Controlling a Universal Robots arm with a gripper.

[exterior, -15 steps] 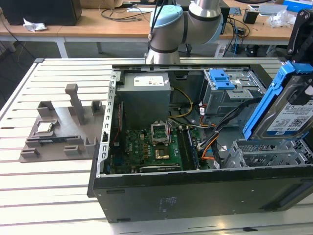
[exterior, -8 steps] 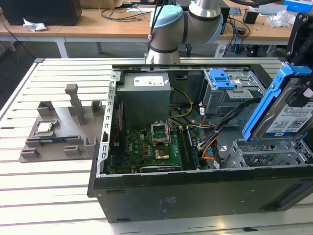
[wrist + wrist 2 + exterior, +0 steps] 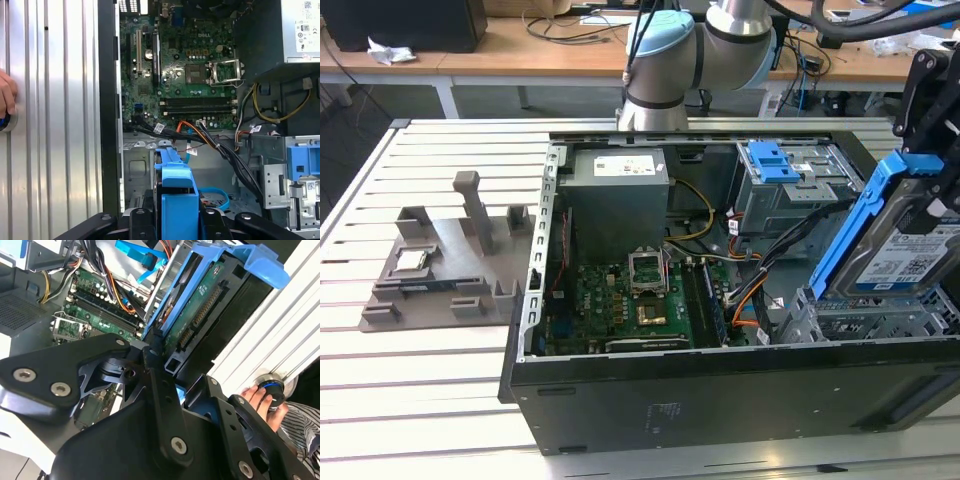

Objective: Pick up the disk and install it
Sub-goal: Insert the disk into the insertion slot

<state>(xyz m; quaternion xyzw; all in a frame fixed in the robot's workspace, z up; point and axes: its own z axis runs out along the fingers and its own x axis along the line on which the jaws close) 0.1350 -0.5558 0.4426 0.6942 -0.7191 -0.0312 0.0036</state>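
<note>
Over the open computer case [image 3: 720, 390], at its end on the exterior view's right, the disk [image 3: 905, 255] hung tilted on edge: a flat silver metal slab with a white-and-blue label, framed by a blue plastic carrier. The gripper [image 3: 176, 220] was clamped on it, its black fingers [image 3: 210, 217] pressed against the carrier's two sides. Just under the disk, inside the case, sat a perforated bare-metal drive bay [image 3: 860, 320]; whether the two touched could not be told. The case was a black sheet-metal box lying on its side with the panel off. It held a green motherboard [image 3: 620, 305] on its floor, with a square silver processor socket [image 3: 648, 268] and long black memory slots. Against the far wall stood a grey boxy power supply [image 3: 618, 200], and beside that a grey metal cage [image 3: 810, 190] carrying a blue plastic bracket [image 3: 770, 160]. Orange, yellow and black cables [image 3: 760, 290] looped between them. Outside the case, on the exterior view's left, a grey moulded fixture [image 3: 450, 270] lay on the white slatted table [image 3: 420, 400]. A person's hand [image 3: 257, 395] rested on a round knob [image 3: 272, 390] near the case.
</note>
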